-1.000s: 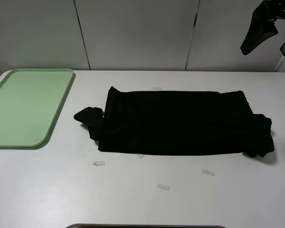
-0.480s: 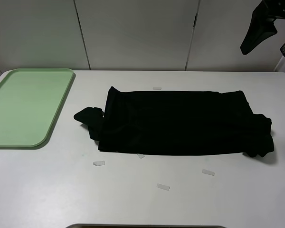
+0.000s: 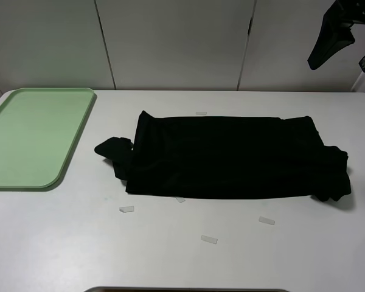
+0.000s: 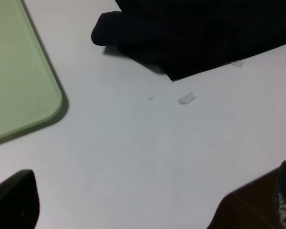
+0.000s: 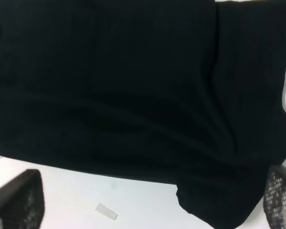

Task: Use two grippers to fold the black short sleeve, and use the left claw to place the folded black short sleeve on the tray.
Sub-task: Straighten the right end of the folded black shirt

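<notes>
- The left pincer [image 4: 148,205] is spread wide. Its two fingers [image 4: 13,200] sit at opposite edges of its wrist view, with bare table [image 4: 133,157] and part of a dark brown object between them. It holds nothing and touches nothing.
- Ahead of the left pincer and off to one side lies a rounded corner of the pale green tray [image 4: 19,81].
- Ahead of it on the other side lies the black short sleeve [image 4: 205,28], with a bunched sleeve end pointing toward the tray. Both are well apart from the pincer's tips.
- A tape scrap [image 4: 186,98] lies on the table between the left pincer and the cloth, near the cloth's edge.
- The right pincer [image 5: 148,200] is spread just as wide, its fingers [image 5: 16,202] far apart and gripping nothing. The black short sleeve lies beneath and ahead of it and fills most of its view.
- Between the right pincer's tips there is a strip of white table with another scrap on it.
- From the high camera, the black short sleeve [image 3: 231,155] lies flat as a long folded band across the middle of the table, well apart from the tray [image 3: 30,137].
- Part of the right arm [image 3: 330,38] hangs in that view's top right corner, lifted clear of the cloth.
- The left pincer is out of that view.
</notes>
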`<action>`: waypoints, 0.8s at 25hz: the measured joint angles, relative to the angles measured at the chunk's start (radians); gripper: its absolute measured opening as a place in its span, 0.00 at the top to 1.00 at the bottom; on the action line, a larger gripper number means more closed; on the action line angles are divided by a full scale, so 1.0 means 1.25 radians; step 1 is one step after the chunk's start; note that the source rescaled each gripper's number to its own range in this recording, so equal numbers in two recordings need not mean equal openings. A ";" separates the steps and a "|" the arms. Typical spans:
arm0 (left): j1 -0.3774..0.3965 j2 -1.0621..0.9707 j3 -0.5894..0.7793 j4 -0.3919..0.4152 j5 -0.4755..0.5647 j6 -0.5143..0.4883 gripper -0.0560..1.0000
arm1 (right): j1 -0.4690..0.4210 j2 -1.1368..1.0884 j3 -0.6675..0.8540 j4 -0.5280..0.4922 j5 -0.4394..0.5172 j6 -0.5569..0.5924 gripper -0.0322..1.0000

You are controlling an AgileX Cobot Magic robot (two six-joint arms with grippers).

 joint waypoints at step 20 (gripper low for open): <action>0.382 0.000 0.000 0.000 -0.001 0.000 0.02 | 0.000 0.000 0.000 0.001 0.000 0.009 0.00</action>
